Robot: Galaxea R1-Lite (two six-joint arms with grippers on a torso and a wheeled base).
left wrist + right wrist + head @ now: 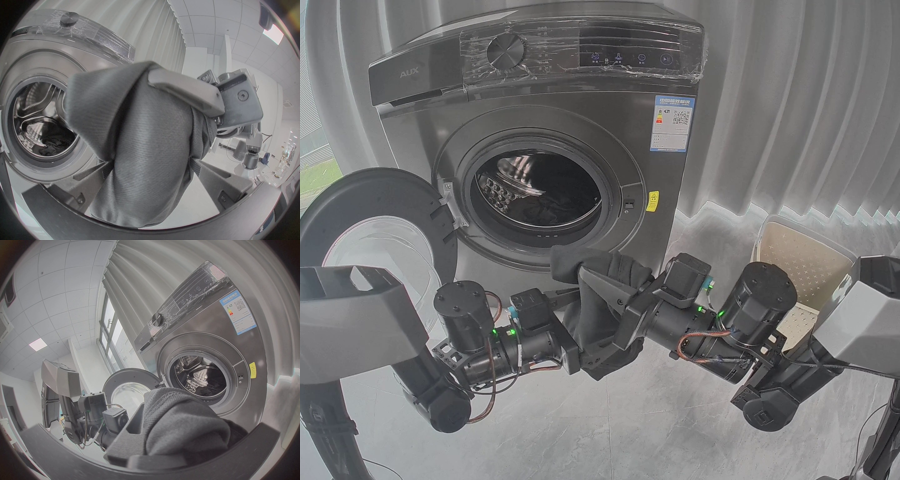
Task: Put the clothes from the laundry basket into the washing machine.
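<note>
— Where is the dark garment (599,325) hanging?
— Centre frame, under the washing machine (550,100) opening; soft, light. Fingers of the right gripper (607,295) are clamping its bunched middle.

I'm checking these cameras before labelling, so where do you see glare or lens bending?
Head view: little bending, bright reflections on the drum inside the washing machine. Left wrist view: strong fisheye bending, dark corners, a glaring ceiling light beyond the garment. Right wrist view: same bending, bright window.
</note>
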